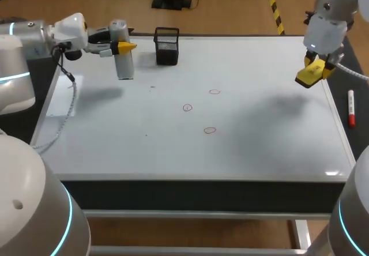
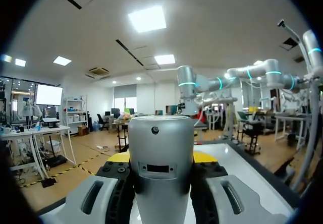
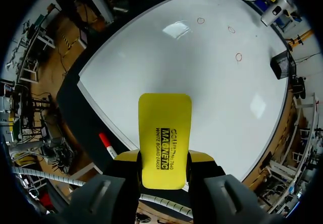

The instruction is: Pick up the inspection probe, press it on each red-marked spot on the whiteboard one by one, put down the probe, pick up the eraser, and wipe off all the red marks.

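Note:
My left gripper (image 1: 123,47) is shut on the silver cylindrical probe (image 1: 121,60), which it holds upright above the whiteboard's (image 1: 253,146) far left corner. In the left wrist view the probe (image 2: 161,148) fills the gap between the fingers. Three small red circles (image 1: 214,91) (image 1: 187,108) (image 1: 209,130) are drawn near the board's middle. At the board's right edge my right gripper (image 1: 313,71) is shut on the yellow eraser (image 1: 311,74), off the surface. The right wrist view shows the eraser (image 3: 165,133) sticking out over the whiteboard (image 3: 166,67), with the red marks (image 3: 231,30) well ahead of it.
A black mesh holder (image 1: 166,45) stands at the board's far edge, just right of the probe. A red marker (image 1: 350,109) lies on the dark strip beyond the board's right edge, also seen beside my right gripper as the red marker (image 3: 107,146).

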Tool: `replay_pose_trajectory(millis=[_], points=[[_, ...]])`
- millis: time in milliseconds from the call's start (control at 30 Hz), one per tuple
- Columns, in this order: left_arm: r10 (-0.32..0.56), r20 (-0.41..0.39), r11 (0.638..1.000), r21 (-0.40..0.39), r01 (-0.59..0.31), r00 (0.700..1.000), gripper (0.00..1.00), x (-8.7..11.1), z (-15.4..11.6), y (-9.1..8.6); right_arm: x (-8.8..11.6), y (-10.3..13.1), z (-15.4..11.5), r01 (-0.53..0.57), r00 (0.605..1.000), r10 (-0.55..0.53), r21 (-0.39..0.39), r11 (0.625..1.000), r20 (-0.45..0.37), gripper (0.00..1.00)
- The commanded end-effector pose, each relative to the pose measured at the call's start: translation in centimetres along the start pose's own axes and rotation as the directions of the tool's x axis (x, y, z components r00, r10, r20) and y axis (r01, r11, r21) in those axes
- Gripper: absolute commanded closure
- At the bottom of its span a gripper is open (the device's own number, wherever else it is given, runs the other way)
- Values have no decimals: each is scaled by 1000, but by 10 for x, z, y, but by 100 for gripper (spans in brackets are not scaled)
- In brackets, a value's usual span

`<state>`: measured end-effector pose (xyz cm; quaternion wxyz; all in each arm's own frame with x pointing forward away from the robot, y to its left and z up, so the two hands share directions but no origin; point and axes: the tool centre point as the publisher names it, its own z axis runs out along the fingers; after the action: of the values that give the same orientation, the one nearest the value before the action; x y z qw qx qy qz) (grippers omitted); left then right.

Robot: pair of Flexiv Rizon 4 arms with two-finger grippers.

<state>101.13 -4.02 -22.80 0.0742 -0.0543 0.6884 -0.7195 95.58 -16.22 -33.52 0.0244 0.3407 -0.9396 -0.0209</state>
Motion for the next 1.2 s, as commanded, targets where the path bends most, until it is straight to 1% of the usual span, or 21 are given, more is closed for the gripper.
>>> replay_pose_trajectory(millis=[33,133,233,633,733,800,933,1000,1200], points=[[-4,-8,1000,5,4,1000,100,-6,-10,3,0,-1,-1,1,1000,-1,2,1000,-3,100],[-14,0,1000,5,14,1000,100,-10,-16,5,0,-1,-1,1,1000,-1,2,1000,-3,100],[-39,38,999,19,39,998,100,-17,-24,5,0,-1,-1,1,1000,-1,2,1000,-3,100],[-39,38,999,19,39,998,100,-17,-24,5,0,-1,-1,1,1000,-1,2,1000,-3,100],[-39,38,999,19,39,998,100,-17,-24,5,-20,28,-2,77,997,-76,34,996,-17,100],[-39,38,999,19,39,998,100,-17,-24,5,-30,49,0,125,992,-125,17,992,-4,100],[-39,38,999,19,39,998,100,-17,-24,5,-50,101,6,212,977,-212,4,977,1,100],[-39,38,999,19,39,998,100,-17,-24,5,-59,128,9,261,965,-261,-1,965,-1,100],[-39,38,999,19,39,998,100,-17,-24,5,-86,194,12,362,932,-362,-12,932,3,100]])
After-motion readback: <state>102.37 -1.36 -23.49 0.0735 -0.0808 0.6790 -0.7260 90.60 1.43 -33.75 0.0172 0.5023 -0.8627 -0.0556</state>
